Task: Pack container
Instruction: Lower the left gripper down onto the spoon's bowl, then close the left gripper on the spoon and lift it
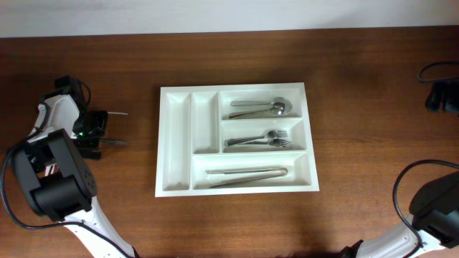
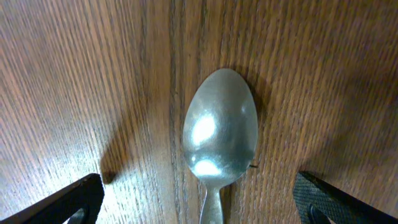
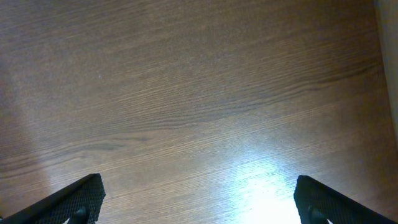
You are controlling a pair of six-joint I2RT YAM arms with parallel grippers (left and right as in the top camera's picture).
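White rectangular container (image 1: 174,143), flat on wooden table (image 1: 358,72), wide compartments holding cutlery (image 1: 259,109)

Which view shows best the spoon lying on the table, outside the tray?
The left wrist view: the spoon fills the middle, its bowl sharp on the table, the handle cut off below. Overhead, I can make out only its handle beside the left arm. The right wrist view lacks it.

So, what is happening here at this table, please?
Two robot arms are packing cutlery into a white container. Its three wide compartments already hold spoons, forks and some longer pieces; the two narrow ones are empty. The left gripper is open around a spoon that lies on the table, not yet gripped. The right gripper is open too, over the table, holding nothing.
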